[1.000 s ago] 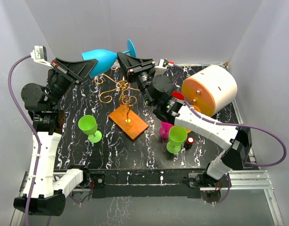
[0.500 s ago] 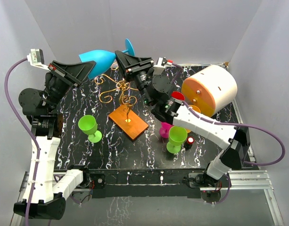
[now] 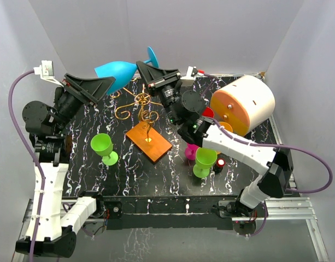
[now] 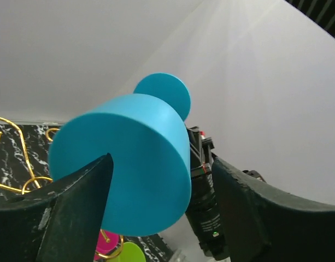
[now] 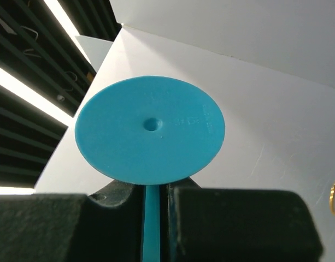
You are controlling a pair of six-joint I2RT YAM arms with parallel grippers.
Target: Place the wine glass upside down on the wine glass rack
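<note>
A blue wine glass (image 3: 115,70) hangs on its side in the air over the back of the table. Its round foot (image 5: 151,131) points right. My right gripper (image 3: 141,66) is shut on the thin stem (image 5: 154,218), just below the foot. My left gripper (image 4: 162,180) is open astride the bowl's wall, with a gap showing between the bowl and the right finger (image 4: 249,207). The wine glass rack (image 3: 141,101), gold wire scrolls on an orange-brown base (image 3: 149,142), stands on the table below the glass.
A green glass (image 3: 103,146) stands left of the rack base. Another green glass (image 3: 205,160) and a pink one (image 3: 192,148) stand to its right, under my right arm. A large white drum with an orange face (image 3: 244,103) fills the back right corner.
My left gripper has opened off the blue bowl. The right gripper has closed tighter on the stem and now carries the glass, which has shifted slightly.
</note>
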